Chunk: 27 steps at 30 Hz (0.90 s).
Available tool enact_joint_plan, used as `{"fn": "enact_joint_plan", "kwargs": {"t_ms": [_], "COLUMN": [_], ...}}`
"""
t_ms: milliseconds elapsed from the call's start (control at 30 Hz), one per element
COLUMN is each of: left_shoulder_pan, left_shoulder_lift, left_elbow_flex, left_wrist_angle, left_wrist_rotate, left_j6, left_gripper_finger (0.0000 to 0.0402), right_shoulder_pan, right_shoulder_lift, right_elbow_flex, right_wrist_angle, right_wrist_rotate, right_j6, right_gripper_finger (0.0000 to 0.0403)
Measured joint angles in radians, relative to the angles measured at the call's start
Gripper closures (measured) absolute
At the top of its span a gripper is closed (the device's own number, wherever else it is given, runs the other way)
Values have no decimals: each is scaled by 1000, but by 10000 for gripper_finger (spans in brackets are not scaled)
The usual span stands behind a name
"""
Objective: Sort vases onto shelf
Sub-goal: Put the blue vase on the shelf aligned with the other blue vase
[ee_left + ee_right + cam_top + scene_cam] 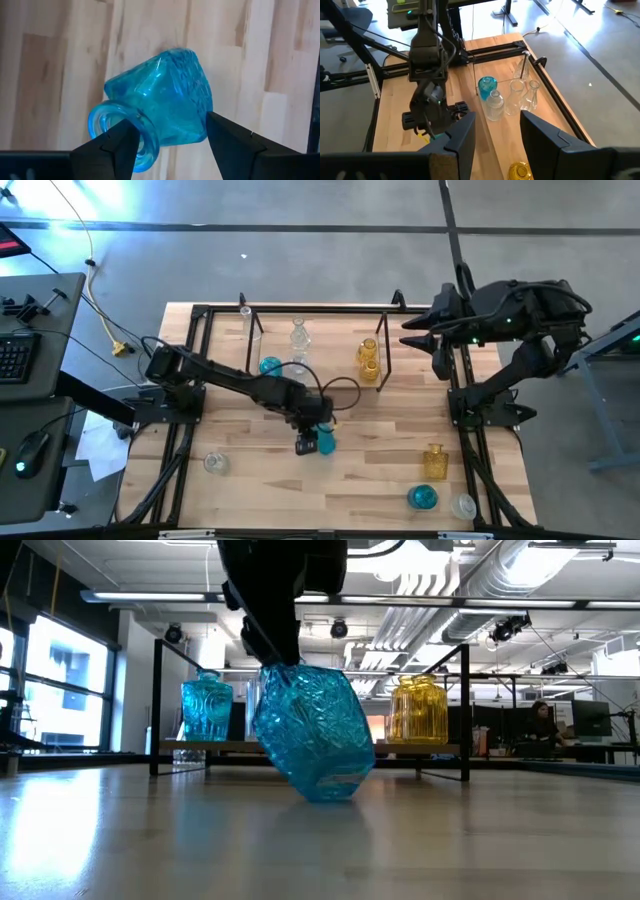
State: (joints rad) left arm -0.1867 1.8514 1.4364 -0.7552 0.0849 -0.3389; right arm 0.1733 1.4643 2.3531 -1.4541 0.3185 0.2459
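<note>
My left gripper (308, 444) reaches over the table's middle and is shut on a blue vase (326, 442), which shows tilted in the low view (315, 735). The shelf (385, 340) stands at the table's far side. It carries a blue vase (270, 366), clear bottles (298, 335) and amber vases (368, 358), all standing on their bases. My right gripper (412, 332) waits open above the shelf's right end, touching nothing. My left gripper (170, 125) pinches the blue vase across its shoulder (200, 127), just below the neck and mouth (107, 125), between the two fingers (235, 145). It comes from above, pointing down. The vase hangs tilted, base toward the table. I cannot tell whether its lower edge (335, 795) touches the wood.
Loose vases stand near the table's near edge: a clear one (215, 463) at the left, an amber one (435, 462), a blue one (422, 498) and a clear one (462, 506) at the right. A black frame (180, 440) edges the table.
</note>
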Motion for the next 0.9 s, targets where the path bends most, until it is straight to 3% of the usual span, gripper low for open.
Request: {"fn": "enact_joint_plan", "kwargs": {"t_ms": [167,500,900], "left_shoulder_pan": [0,0,-12], "left_shoulder_lift": [-4,-3,-10], "left_elbow_flex": [0,39,46], "left_wrist_angle": [5,-8,-16], "left_wrist_rotate": [-3,-8,0], "left_j6": [-9,-17,-76], "left_gripper_finger": [226,367,361], "right_shoulder_pan": [7,7,42], "right_shoulder_lift": [0,0,0], "right_elbow_flex": [0,0,0], "right_wrist_angle": [2,2,-1], "right_wrist_rotate": [15,17,20], "right_j6": [0,7,8], "right_gripper_finger": [267,267,267]}}
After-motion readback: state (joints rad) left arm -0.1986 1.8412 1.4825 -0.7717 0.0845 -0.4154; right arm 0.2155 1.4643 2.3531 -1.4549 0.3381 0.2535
